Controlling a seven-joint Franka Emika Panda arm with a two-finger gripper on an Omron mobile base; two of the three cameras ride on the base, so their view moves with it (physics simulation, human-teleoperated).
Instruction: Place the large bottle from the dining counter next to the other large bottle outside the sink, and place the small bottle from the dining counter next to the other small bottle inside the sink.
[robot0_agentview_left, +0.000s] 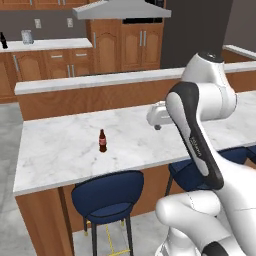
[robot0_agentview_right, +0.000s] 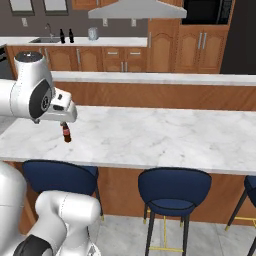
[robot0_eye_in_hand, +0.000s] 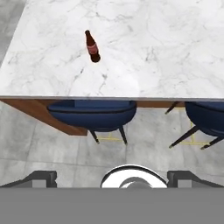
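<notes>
Small bottle upright on the tabletop, arm raised above the stools.

We see a small brown bottle (robot0_agentview_left: 102, 140) with a red label standing upright left of centre in the left base view, long axis vertical, cap up, on the marble tabletop (robot0_agentview_left: 65, 150) of the dining counter. In the hand view the bottle (robot0_eye_in_hand: 92, 46) sits upper left, neck pointing toward the top of the frame. Our arm is bent at the elbow, with the hand held level over the tabletop's near side; the end effector (robot0_eye_in_hand: 112, 178) looks down past the edge at blue stools (robot0_eye_in_hand: 92, 114). Its fingers (robot0_eye_in_hand: 41, 177) are spread wide, holding nothing. Far back at upper left of the right base view, two dark bottles (robot0_agentview_right: 66, 35) stand beside the sink (robot0_agentview_right: 44, 40).
</notes>
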